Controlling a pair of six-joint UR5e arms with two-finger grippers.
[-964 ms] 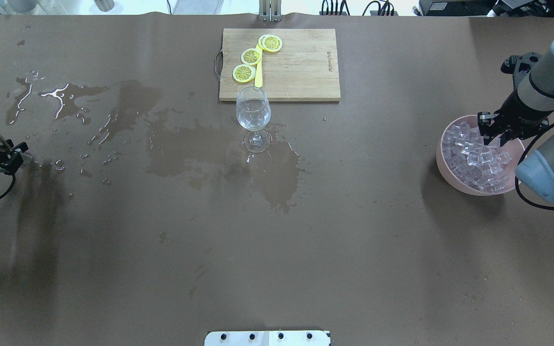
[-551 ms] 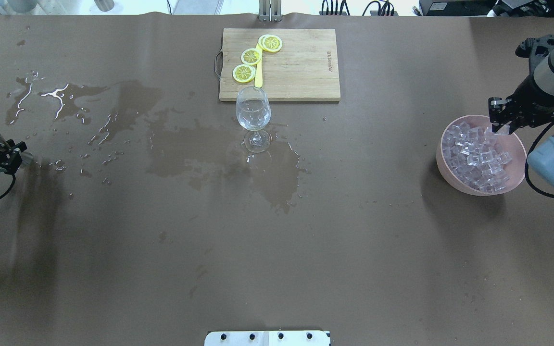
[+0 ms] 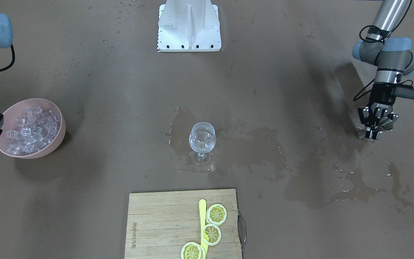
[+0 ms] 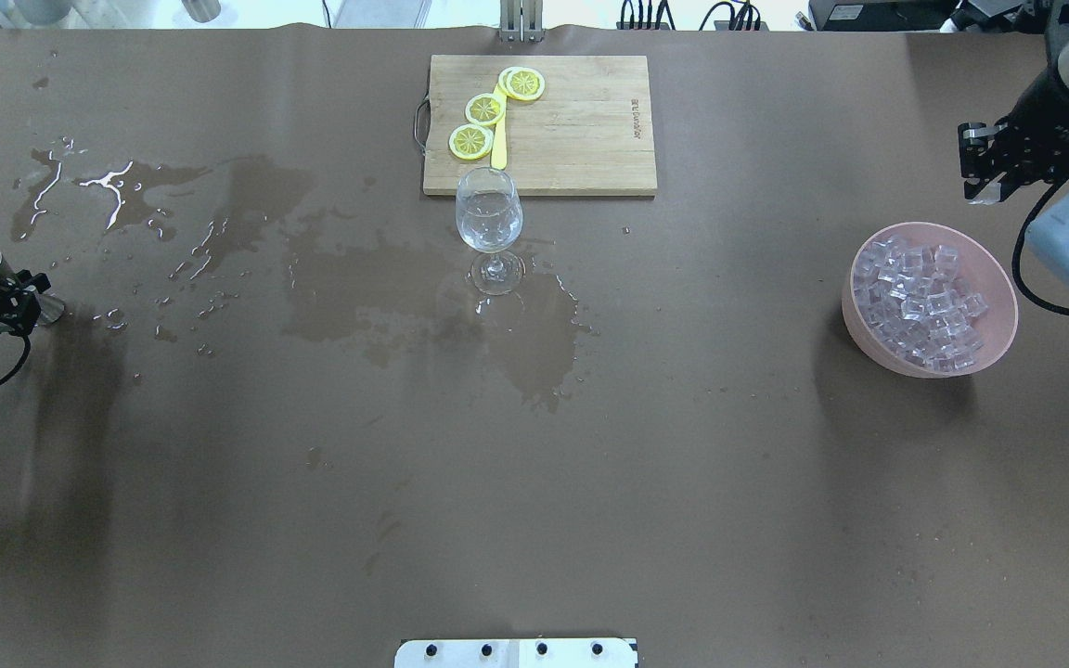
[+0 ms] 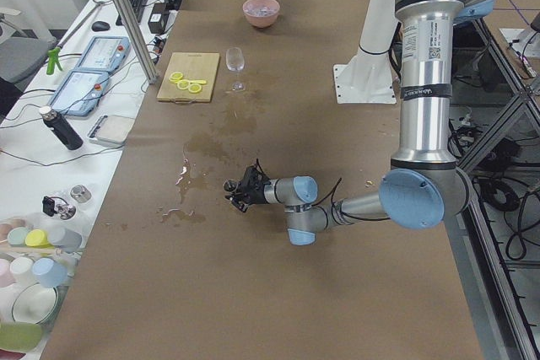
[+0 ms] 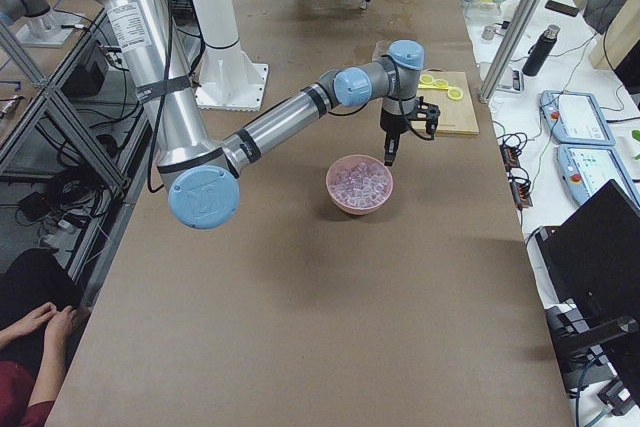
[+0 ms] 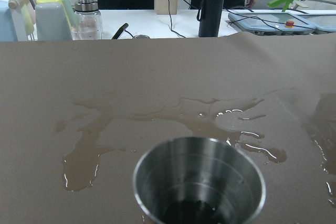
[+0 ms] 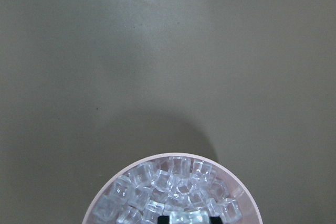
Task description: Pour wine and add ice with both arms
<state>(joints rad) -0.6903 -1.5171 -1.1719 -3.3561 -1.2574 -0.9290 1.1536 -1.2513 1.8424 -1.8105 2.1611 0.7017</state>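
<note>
1. At the front view's right edge, the left gripper (image 3: pixel 373 134) pinches a jigger (image 3: pixel 386 124); wine (image 3: pixel 202 141) sits in the glass (image 3: pixel 202 133)
2. Overhead, the right gripper (image 4: pixel 982 192) hangs beyond the bowl (image 4: pixel 869 343) of ice (image 4: pixel 915 297)
3. Right wrist: fingers (image 8: pixel 164 220) pinch one cube (image 8: pixel 186 217)

Your table cover (image 4: pixel 683 464) is flat brown, blotched darker by wet patches (image 4: pixel 534 353) mid-frame. Top centre, the cutting board (image 4: pixel 581 139) is pale striped wood; its lemon slices (image 4: pixel 470 141) are yellow with whitish rims. Right of frame, a pink bowl (image 4: pixel 878 348) holds clear glossy ice (image 4: pixel 915 297). The wine glass (image 4: pixel 489 218) is colourless; the cup (image 7: pixel 199 177) is brushed silver.
</note>
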